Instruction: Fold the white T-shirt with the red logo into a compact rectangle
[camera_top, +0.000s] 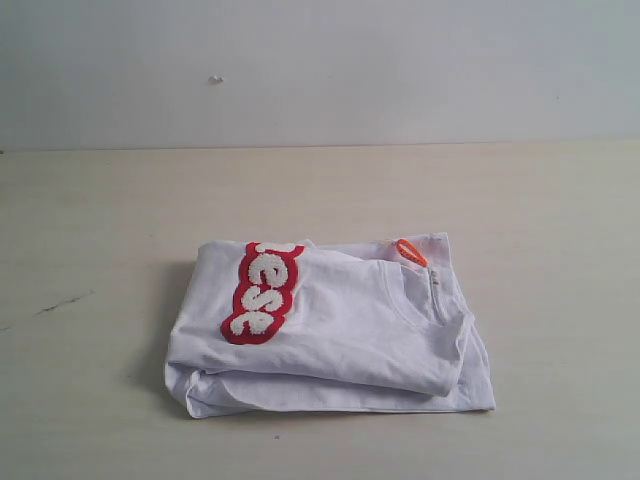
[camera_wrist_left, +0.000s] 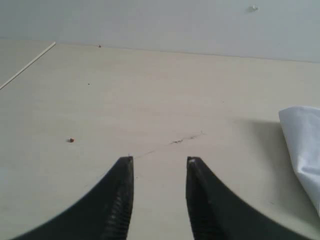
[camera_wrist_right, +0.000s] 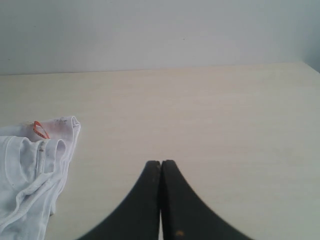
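Observation:
The white T-shirt (camera_top: 330, 330) lies folded into a rough rectangle in the middle of the table, with the red logo (camera_top: 262, 291) showing on its top left and the orange neck tag (camera_top: 410, 252) at its back right. Neither arm appears in the exterior view. My left gripper (camera_wrist_left: 160, 160) is open above bare table, with a corner of the T-shirt (camera_wrist_left: 302, 145) off to one side. My right gripper (camera_wrist_right: 161, 163) is shut with nothing in it, the shirt's collar (camera_wrist_right: 35, 160) and orange tag (camera_wrist_right: 39, 129) off to the left.
The pale wooden table (camera_top: 540, 220) runs back to a grey wall (camera_top: 320, 60). A thin dark scratch (camera_top: 65, 300) marks the tabletop left of the shirt; the same scratch (camera_wrist_left: 185, 139) lies just beyond my left fingertips.

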